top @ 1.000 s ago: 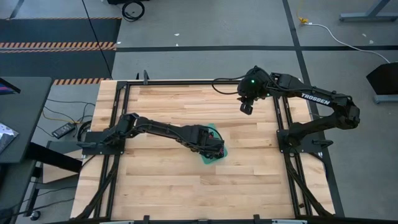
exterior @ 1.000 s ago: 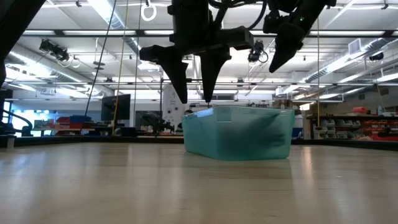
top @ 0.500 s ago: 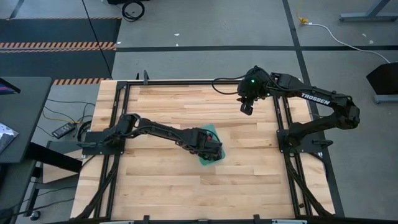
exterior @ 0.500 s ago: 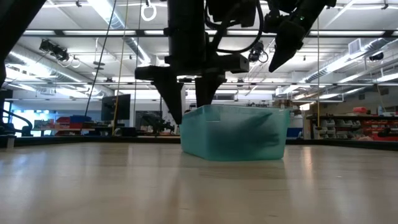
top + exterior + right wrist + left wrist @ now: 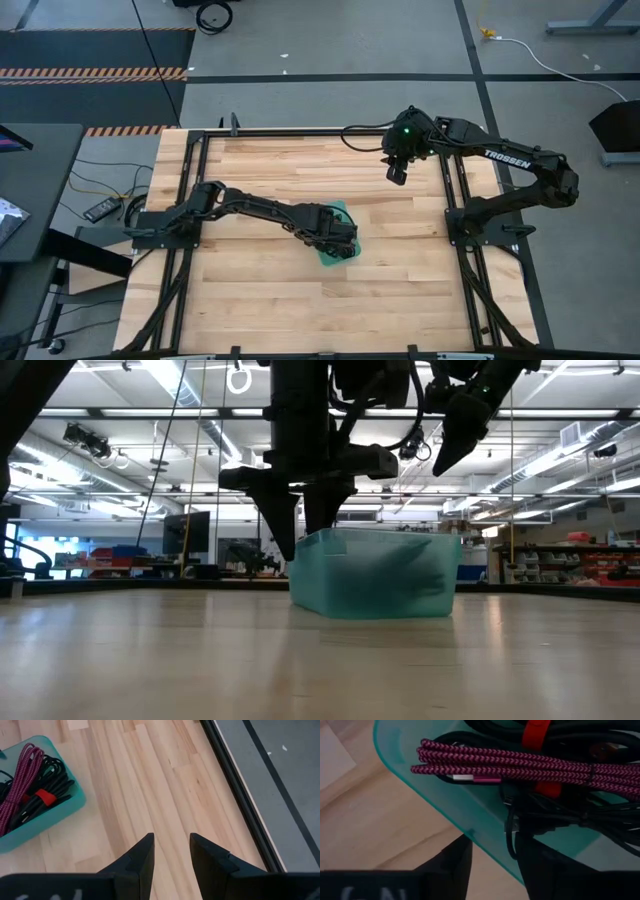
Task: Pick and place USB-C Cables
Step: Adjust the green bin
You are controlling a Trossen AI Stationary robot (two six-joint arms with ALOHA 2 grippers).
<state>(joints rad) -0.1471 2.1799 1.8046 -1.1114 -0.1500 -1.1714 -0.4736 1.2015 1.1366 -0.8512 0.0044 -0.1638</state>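
Observation:
The USB-C cables lie bundled in a teal tray (image 5: 339, 208) (image 5: 390, 575) near the table's middle: a maroon-purple braided one (image 5: 530, 765) (image 5: 20, 775) on top of black ones (image 5: 560, 815), some with red ties (image 5: 44, 797). My left gripper (image 5: 338, 238) (image 5: 303, 525) (image 5: 492, 865) is open and points down at the tray's left end, astride its wall. My right gripper (image 5: 397, 172) (image 5: 170, 855) is open and empty, held high over the table's far right part. My left gripper comes from above, pointing down, with one finger (image 5: 550, 870) inside the tray among the black cables and the other finger (image 5: 450, 867) outside the tray's left wall (image 5: 470, 832). Whether either finger presses the wall I cannot tell. The tray stands flat on the table.
Bare wood (image 5: 260, 300) lies all round the tray. A black metal frame (image 5: 452, 190) runs along the table's sides. The right wrist view shows the table's far edge (image 5: 235, 785) with grey floor beyond it.
My left gripper has come down from above the tray's rim until its fingers stand astride the tray's left wall, and it has shifted a little toward the table's left edge. The tray has slid slightly toward the left with it.

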